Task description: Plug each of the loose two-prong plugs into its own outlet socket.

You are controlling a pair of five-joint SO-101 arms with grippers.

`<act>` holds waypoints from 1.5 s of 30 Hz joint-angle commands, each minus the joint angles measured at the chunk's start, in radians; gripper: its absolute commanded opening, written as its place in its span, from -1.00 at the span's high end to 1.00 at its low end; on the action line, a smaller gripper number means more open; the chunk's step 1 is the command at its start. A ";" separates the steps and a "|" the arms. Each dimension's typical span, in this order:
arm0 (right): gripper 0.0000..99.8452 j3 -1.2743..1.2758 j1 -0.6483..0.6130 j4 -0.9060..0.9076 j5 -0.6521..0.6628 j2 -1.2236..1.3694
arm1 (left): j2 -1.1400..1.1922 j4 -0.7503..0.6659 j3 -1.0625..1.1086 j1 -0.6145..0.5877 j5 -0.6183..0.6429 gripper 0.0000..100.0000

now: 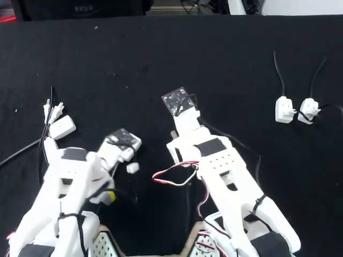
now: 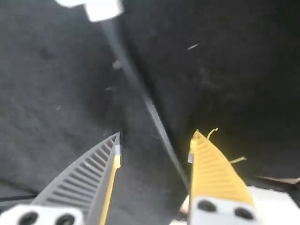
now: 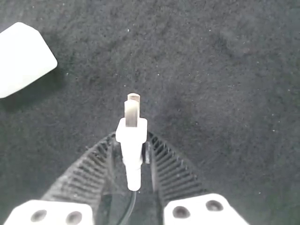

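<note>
Worktop (image 1: pixel 161 59): black cloth across the whole high view; close up under both wrist views as grainy dark fabric.
Right arm (image 1: pixel 225 171): white, near centre of the high view, red and white wires (image 1: pixel 171 174) looped at its side.
Left arm (image 1: pixel 69 176): white, low at left of the high view, wrist bent over the worktop.
Hidden from above: fingers of the right arm tucked beneath wrist and camera board (image 1: pixel 179 100); gap not readable there.
Left tool (image 2: pixel 155 136): spread wide, nothing gripped; one grey ribbed finger, one yellow.
Right tool (image 3: pixel 132 138): closed narrow on a white plug (image 3: pixel 132 126), ribbed fingers pressed to either flank.
Plug: two-prong, clamped in the right tool, prongs pointing away from the wrist, one largely hidden behind the other; dark cord (image 3: pixel 129 206) trailing back between the fingers.
Socket block (image 3: pixel 21 58): white, rounded corner, cut off by the frame edge, off to one side of the prongs and apart from them.
Left-side block (image 1: pixel 63 127): white, on the cloth beyond the left arm, white ends and dark leads bunched just beside; too small to tell whether anything is seated.
White bodies (image 1: pixel 284 110): two, side by side at far right, thin black leads running away; seated or loose, cannot tell.
Cable (image 2: pixel 154 117): thin, blurred, crossing the cloth between the left tool's fingers toward a white piece (image 2: pixel 101 7) cut off at the edge.
Small white bit (image 1: pixel 132 167): between the arms, too small to identify.
</note>
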 commanded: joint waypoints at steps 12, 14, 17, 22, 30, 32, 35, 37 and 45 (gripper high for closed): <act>0.98 -0.007 0.014 -0.015 0.008 -0.035 | -0.015 -0.144 -0.124 -0.318 -0.232 0.52; 0.98 -0.007 0.014 -0.012 0.008 -0.035 | -0.015 -0.147 -0.163 -0.320 -0.233 0.52; 0.98 -0.007 0.014 -0.011 0.008 -0.035 | -0.015 -0.143 -0.219 -0.341 -0.236 0.52; 0.98 -0.007 0.014 -0.015 0.008 -0.033 | -0.020 -0.034 -0.262 -0.315 -0.238 0.52; 0.98 -0.008 0.018 -0.015 0.002 -0.033 | 0.025 -0.298 -0.282 -0.142 0.192 0.52; 0.98 -0.008 0.018 -0.015 0.002 -0.033 | 0.078 -0.422 -0.257 -0.079 0.325 0.52; 0.98 -0.007 0.018 -0.015 0.002 -0.033 | 0.203 -0.539 -0.272 -0.007 0.430 0.52; 0.98 -0.007 0.018 -0.014 0.002 -0.033 | 0.307 -0.546 -0.321 0.027 0.465 0.52; 0.98 -0.005 0.018 -0.014 0.002 -0.033 | 0.476 -0.393 -0.512 0.133 0.546 0.52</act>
